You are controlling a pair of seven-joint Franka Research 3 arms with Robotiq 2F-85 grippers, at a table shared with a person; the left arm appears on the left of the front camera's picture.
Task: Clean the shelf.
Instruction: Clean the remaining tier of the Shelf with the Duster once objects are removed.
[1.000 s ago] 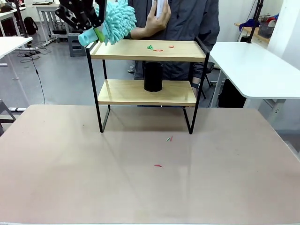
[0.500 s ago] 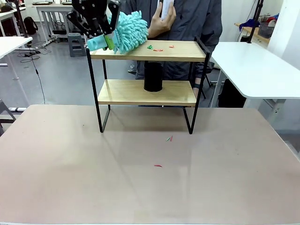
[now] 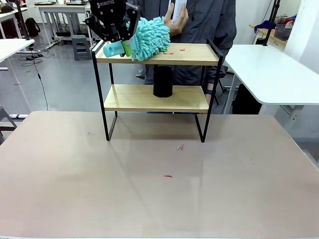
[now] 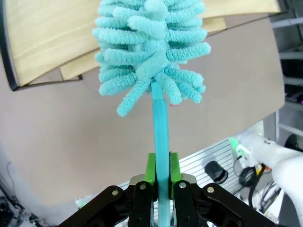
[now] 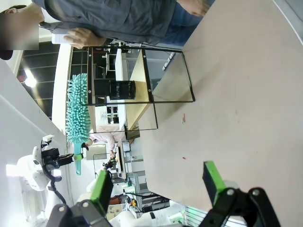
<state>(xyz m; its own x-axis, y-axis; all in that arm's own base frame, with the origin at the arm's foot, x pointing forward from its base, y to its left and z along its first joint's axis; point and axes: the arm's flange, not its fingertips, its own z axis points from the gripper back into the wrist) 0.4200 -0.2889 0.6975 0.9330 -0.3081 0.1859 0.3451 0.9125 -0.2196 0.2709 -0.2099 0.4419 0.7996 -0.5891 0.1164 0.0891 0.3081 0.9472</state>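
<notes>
We see the front view lit brightly and evenly from overhead, without harsh glare. The shelf (image 3: 154,98) throws a soft, pale shadow onto the table (image 3: 75,189) just inside its far edge, and the tabletop carries a faint sheen with dim reflections of the black legs. In the left wrist view the wide lens bows the shelf's boards into curves toward the top corners, while the duster (image 4: 151,52) is crisp. In the right wrist view we find a lamp (image 5: 30,81) flaring white near the left edge, and the right gripper (image 5: 157,183) looks a little soft.
</notes>
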